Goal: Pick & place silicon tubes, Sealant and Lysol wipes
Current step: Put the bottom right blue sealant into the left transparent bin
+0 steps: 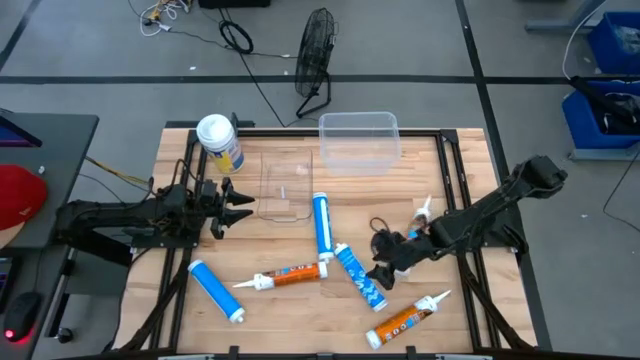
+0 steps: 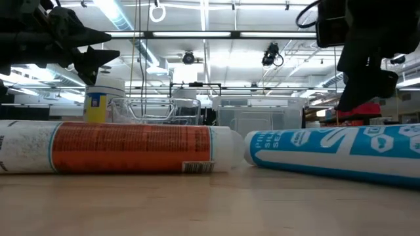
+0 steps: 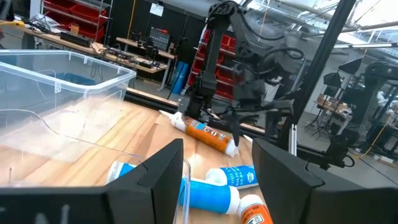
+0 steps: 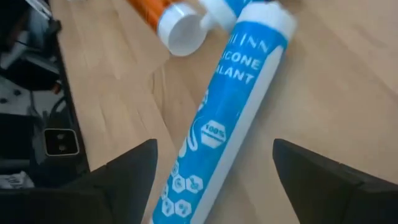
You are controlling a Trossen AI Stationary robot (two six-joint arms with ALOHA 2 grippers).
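Observation:
The Lysol wipes canister [image 1: 220, 142], with a white lid and a yellow label, stands upright at the far left; it also shows in the low view [image 2: 104, 101]. Three blue silicone tubes [image 1: 322, 225] [image 1: 358, 277] [image 1: 216, 291] and three orange sealant tubes [image 1: 290, 273] [image 1: 405, 321] lie on their sides on the wooden table. My right gripper [image 1: 385, 265] is open just above the rightmost blue tube [image 4: 217, 124], one finger on either side, not touching it. My left gripper [image 1: 232, 205] is open and empty at the left, level, pointing toward a clear tray [image 1: 285, 185].
A clear plastic bin [image 1: 358, 140] stands at the far middle of the table. An orange tube's small white nozzle [image 1: 423, 209] shows by the right arm. A black frame rims the table. A fan [image 1: 315, 50] and cables lie on the floor beyond.

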